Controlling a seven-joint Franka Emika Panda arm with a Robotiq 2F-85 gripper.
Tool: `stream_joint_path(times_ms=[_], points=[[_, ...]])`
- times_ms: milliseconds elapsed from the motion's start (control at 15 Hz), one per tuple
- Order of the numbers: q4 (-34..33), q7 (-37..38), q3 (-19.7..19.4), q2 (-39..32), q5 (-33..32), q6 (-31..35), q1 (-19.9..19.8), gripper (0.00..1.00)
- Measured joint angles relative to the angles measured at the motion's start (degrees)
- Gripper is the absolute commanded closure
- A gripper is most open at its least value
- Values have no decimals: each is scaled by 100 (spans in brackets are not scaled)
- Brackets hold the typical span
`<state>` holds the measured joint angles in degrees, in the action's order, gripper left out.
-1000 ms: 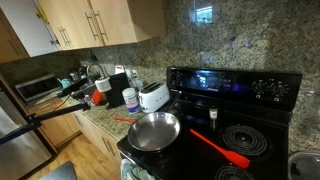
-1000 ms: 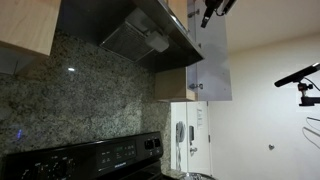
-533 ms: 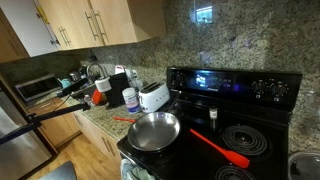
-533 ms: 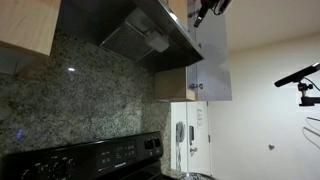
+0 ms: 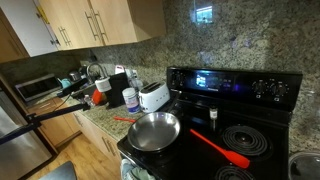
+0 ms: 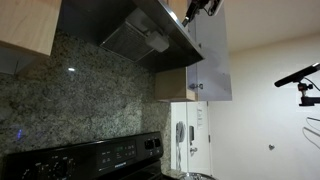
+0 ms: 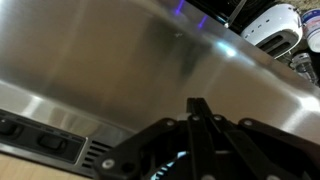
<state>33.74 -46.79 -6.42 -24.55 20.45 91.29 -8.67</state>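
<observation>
My gripper (image 7: 197, 104) has its two fingers pressed together with nothing between them. It is high up, close to the stainless steel range hood (image 7: 120, 60), which fills most of the wrist view. In an exterior view the gripper (image 6: 203, 7) shows at the top edge, above the hood (image 6: 150, 35) and in front of the grey upper cabinet (image 6: 212, 55). Far below, on the black stove (image 5: 235, 85), sit a silver frying pan (image 5: 153, 130) and a red spatula (image 5: 220, 148). The gripper touches none of them.
A white toaster (image 5: 153, 96) stands on the granite counter beside the stove and also shows in the wrist view (image 7: 272, 24). Jars and a white-lidded container (image 5: 100, 96) crowd the counter. Wooden cabinets (image 5: 90, 22) hang above. A camera on a mount (image 6: 298, 76) stands nearby.
In the exterior view with the hood, my gripper has moved a little left along the top edge. The stove, pan and spatula have not moved.
</observation>
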Motion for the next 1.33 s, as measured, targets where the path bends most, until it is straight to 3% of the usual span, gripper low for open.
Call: stream_joint_path(times_ms=[333,467,733,1333], points=[[-3,0,0,-17,0,19,13,95],[-3,0,0,-17,0,21,12,100],[-3,38,0,-33,-4,92,44,97],[-5,1300,-145,-294,-344,1420,192,98]])
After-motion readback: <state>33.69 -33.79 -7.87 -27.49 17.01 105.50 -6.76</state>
